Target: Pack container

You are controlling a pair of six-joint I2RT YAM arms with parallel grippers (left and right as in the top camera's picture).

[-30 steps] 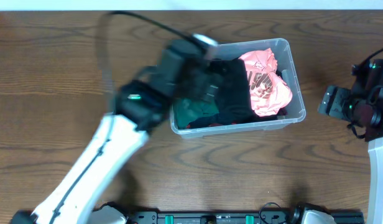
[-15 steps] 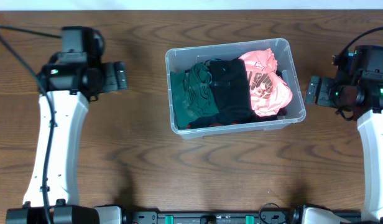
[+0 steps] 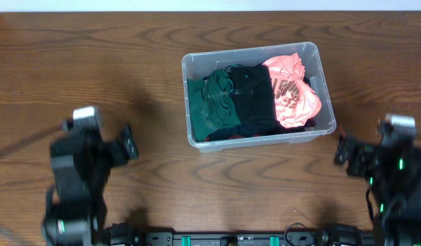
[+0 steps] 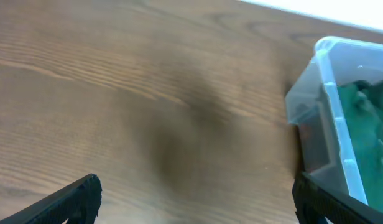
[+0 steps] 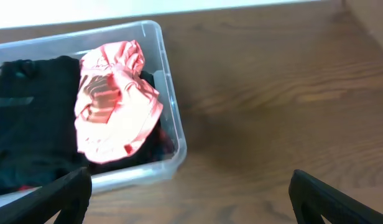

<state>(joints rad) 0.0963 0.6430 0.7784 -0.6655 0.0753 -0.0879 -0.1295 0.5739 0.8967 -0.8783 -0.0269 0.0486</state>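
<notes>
Container (image 3: 260,141), clear, centre-right on tabletop (image 3: 94,68), unmoved, holding green garment (image 3: 212,104), black garment (image 3: 253,102) and pink garment (image 3: 294,92); left gripper (image 4: 196,185) and right gripper (image 5: 190,180), jaws apart and empty, both since drawn back toward the near edge

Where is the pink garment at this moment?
In the overhead view, the pink garment lies in the right end of the container, beside the black garment.

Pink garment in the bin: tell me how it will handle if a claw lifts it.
The pink garment lies crumpled, so it is probably floppy and will drape. It looks thin, so likely light. It overlaps the black garment, which might drag along.
</notes>
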